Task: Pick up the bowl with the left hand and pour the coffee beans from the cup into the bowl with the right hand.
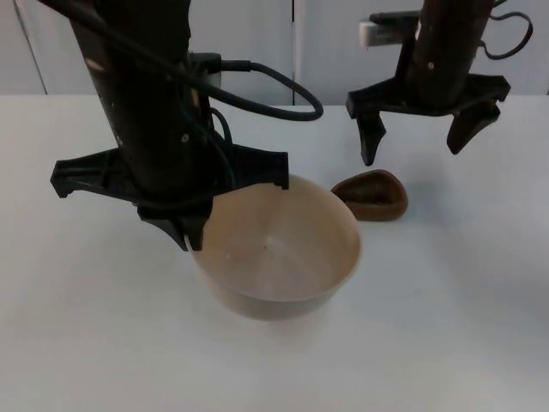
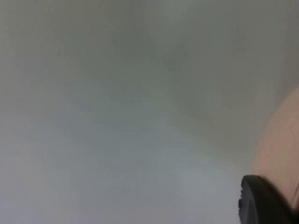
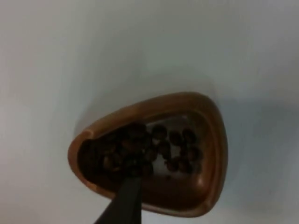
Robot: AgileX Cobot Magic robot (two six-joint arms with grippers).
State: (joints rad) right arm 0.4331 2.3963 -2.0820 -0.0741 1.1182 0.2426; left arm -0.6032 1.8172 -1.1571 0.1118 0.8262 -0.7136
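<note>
Under right pincer [image 1: 420, 146], cup [image 3: 154, 154] with beans [image 3: 140, 151].

This looks like a robot lab or test bench: a bare white table [image 1: 77, 343] ending at a plain grey partition wall [image 1: 257, 34], two black robot arms reaching over it, and nothing homely around.

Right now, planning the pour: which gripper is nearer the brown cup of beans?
Right. The right gripper hovers open just above the cup; the left gripper is at the bowl rim.
</note>
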